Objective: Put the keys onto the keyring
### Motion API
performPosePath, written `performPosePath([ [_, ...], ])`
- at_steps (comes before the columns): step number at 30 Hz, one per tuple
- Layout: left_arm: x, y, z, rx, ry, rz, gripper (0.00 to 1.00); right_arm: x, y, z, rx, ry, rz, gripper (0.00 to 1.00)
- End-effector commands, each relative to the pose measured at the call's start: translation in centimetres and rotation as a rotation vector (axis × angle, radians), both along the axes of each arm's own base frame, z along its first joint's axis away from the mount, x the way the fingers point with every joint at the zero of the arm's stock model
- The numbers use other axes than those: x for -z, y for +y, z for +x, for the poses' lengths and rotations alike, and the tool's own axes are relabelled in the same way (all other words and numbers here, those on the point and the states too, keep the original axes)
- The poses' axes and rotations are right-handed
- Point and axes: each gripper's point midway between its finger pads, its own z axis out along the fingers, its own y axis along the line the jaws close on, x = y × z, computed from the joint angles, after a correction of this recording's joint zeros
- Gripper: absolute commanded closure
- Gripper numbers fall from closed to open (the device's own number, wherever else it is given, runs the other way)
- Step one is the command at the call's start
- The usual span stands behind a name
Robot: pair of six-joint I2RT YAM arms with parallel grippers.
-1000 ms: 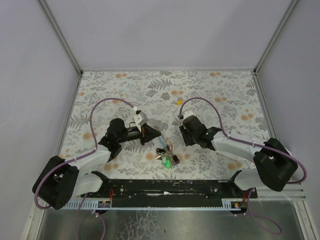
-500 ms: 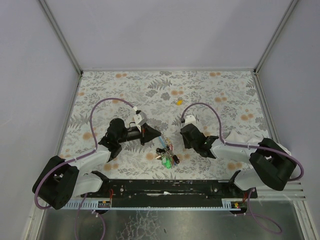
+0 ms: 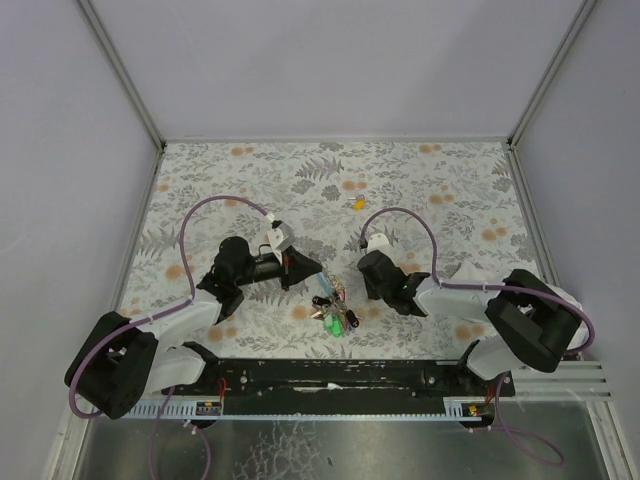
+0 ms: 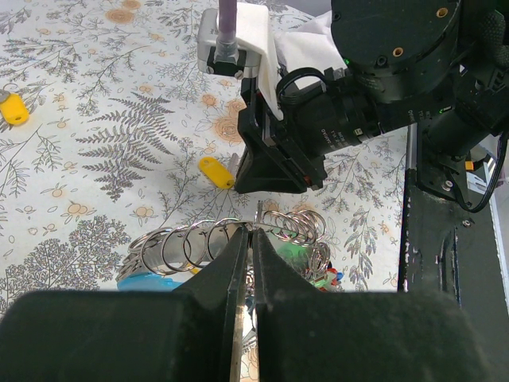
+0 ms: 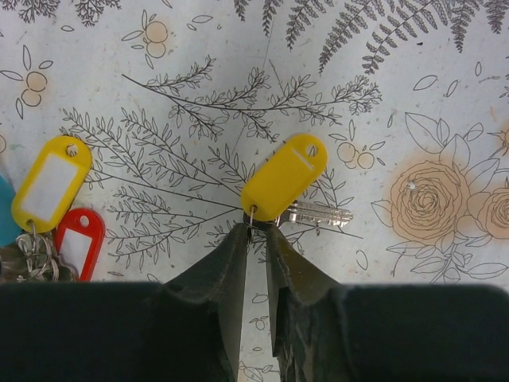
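My left gripper (image 4: 254, 231) is shut on the silvery keyring (image 4: 203, 239), a wire loop with several small rings strung along it. It holds the loop up over the bunch of coloured keys (image 3: 335, 312). A loose yellow-capped key (image 5: 285, 177) lies flat on the cloth, its silver blade (image 5: 320, 213) pointing right. My right gripper (image 5: 256, 231) is down at the cap's near end, its tips closing on the small ring there. The same yellow key (image 4: 216, 171) shows under the right wrist in the left wrist view. A second yellow key (image 3: 357, 204) lies farther back.
A yellow tag (image 5: 52, 181) and a red tag (image 5: 79, 239) of the bunch lie to the left of my right gripper. A light-blue strip (image 4: 147, 280) sits under the rings. The two wrists are close together, left (image 3: 300, 268) and right (image 3: 380, 272). Grey walls enclose the floral cloth (image 3: 450, 190).
The right arm has come down a little, and its jaws have narrowed onto the yellow key's small ring. The left arm and the keyring have not moved.
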Motion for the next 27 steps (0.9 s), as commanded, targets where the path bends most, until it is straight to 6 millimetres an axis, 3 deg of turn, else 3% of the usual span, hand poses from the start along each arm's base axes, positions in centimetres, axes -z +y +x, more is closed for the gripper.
performPosePath([
  [1, 0.1, -0.1, -0.2, 0.003, 0.004, -0.006, 1.00, -1.3, 1.0, 1.2, 0.026, -0.046, 0.020, 0.78],
  [9, 0.1, -0.1, -0.3, 0.005, 0.004, -0.006, 1.00, -0.8, 0.7, 1.3, 0.040, -0.048, 0.001, 0.85],
  [14, 0.0, -0.1, -0.2, 0.003, 0.001, -0.006, 1.00, -1.4, 0.7, 1.4, 0.036, -0.059, 0.001, 1.00],
  [21, 0.0, 0.1, -0.3, -0.001, -0.014, 0.004, 1.00, -5.1, 2.2, 1.2, -0.176, -0.119, 0.002, 1.00],
  [27, -0.3, 0.2, -0.4, -0.005, -0.036, 0.008, 1.00, -9.6, 3.2, -0.3, -0.400, -0.193, 0.024, 0.98],
])
